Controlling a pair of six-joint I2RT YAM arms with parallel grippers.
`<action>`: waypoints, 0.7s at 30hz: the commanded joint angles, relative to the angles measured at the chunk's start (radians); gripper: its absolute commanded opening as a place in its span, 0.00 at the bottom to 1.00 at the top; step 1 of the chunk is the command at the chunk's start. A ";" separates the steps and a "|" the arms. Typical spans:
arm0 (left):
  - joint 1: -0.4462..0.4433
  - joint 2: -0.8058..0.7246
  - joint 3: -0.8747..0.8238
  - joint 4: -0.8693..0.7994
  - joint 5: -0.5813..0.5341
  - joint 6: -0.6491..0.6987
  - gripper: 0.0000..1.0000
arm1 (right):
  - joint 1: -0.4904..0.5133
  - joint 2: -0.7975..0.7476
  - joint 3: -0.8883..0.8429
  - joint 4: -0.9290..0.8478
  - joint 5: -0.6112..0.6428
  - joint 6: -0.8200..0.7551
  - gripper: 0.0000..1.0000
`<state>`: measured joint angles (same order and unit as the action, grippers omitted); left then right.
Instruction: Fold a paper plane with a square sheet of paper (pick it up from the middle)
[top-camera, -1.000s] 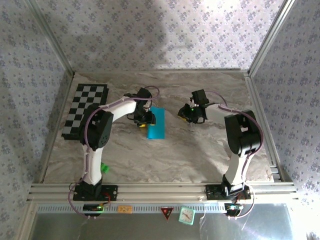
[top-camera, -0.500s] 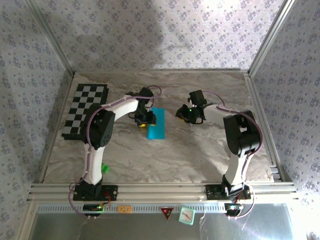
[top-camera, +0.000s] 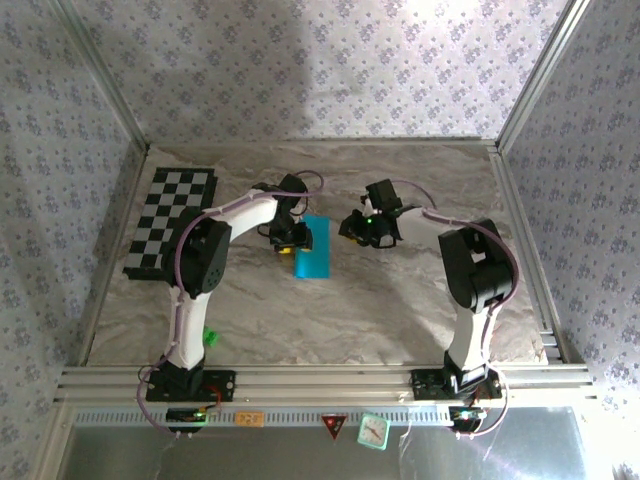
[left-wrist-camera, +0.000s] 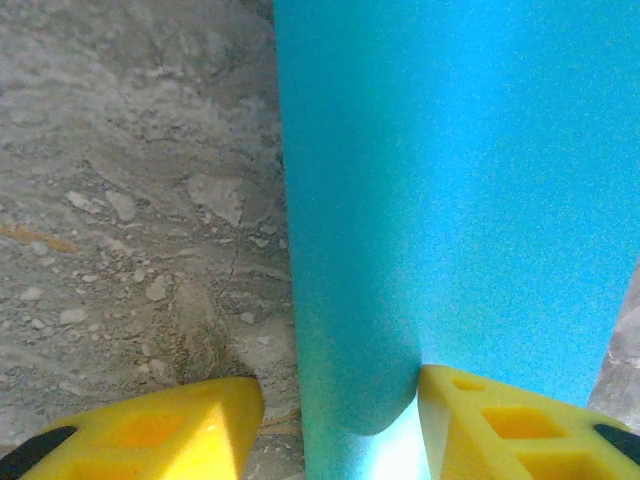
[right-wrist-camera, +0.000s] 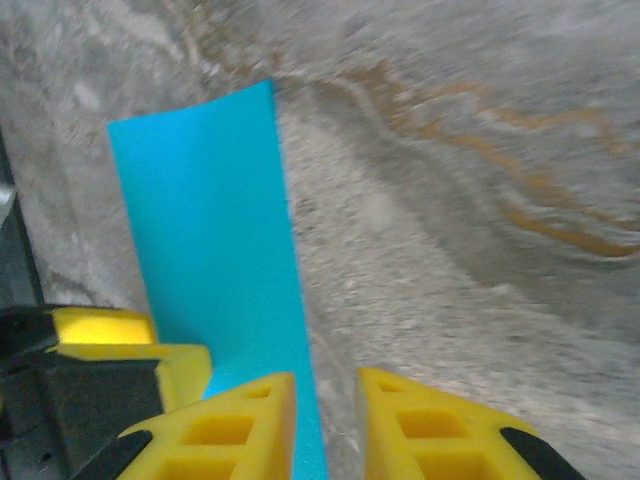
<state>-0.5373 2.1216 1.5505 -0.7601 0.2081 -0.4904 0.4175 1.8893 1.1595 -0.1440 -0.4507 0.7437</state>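
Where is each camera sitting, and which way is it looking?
Top external: high above and behind, looking down on the marbled table, the left arm, the right arm and the folded bright blue paper sheet.
Left wrist: on the left arm, looking down past its yellow fingers at the paper.
Right wrist: on the right arm, looking down past its yellow fingers at the paper and table.
Shared: all three see the blue paper.

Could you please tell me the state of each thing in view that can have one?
Thin cyan-blue paper sheet: folded into a narrow strip, lying on the grey marbled table.
Left claw: open, fingers either side of the strip's end.
Right claw: narrowly open, empty.
Black-and-white checkerboard mat: lying flat.
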 joint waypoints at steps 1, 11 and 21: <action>-0.027 0.139 -0.060 0.033 -0.007 0.001 0.50 | 0.038 0.045 0.065 0.005 -0.055 -0.033 0.22; -0.027 0.143 -0.069 0.039 -0.006 0.000 0.50 | 0.084 0.169 0.155 0.006 -0.125 -0.009 0.13; -0.026 0.122 -0.087 0.067 0.004 -0.017 0.49 | 0.078 0.257 0.169 -0.073 -0.116 -0.025 0.07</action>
<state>-0.5369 2.1189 1.5455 -0.7551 0.2081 -0.4988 0.4995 2.1067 1.3212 -0.1459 -0.5667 0.7292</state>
